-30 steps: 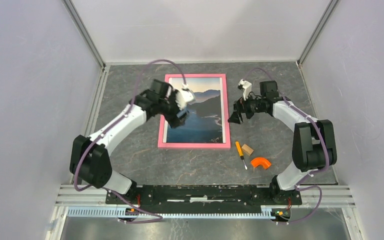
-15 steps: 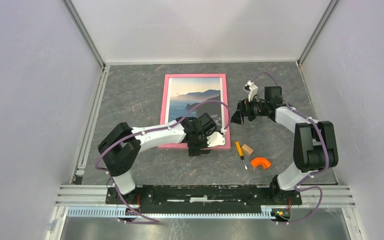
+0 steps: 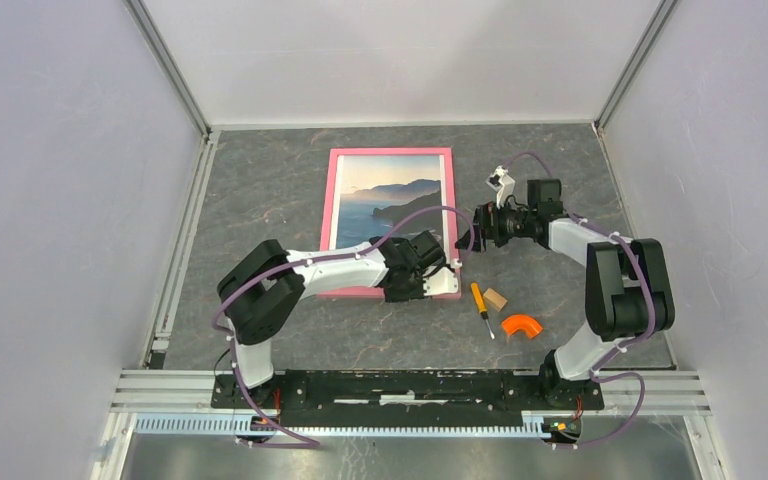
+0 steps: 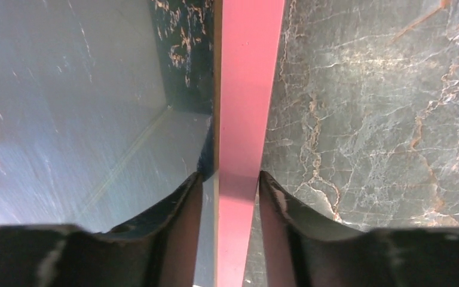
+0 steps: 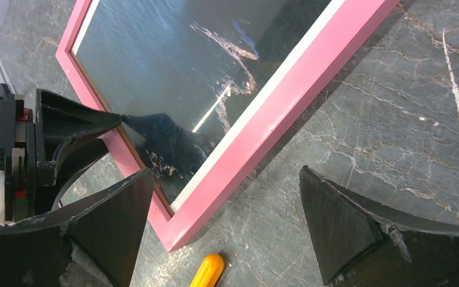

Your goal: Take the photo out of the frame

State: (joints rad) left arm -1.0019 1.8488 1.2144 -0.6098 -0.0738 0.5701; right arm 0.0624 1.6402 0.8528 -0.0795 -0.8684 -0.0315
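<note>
The table (image 3: pixel 260 200) is a dark grey slab veined like marble, with a metal rail (image 3: pixel 160 383) along its near edge. The frame (image 3: pixel 326 215) lies flat on it around the middle, long sides running away from the rail, glazed face up. Just right of the frame's near right corner lie three small things close together: an orange-handled screwdriver (image 3: pixel 480 305), a wooden block (image 3: pixel 496 298) beside it, and an orange curved piece (image 3: pixel 522 325) nearer the rail

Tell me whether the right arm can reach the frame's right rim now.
Probably yes: the right gripper hangs open beside that rim of the frame, nothing between them; the left gripper straddles the near rim, clear of it.
</note>
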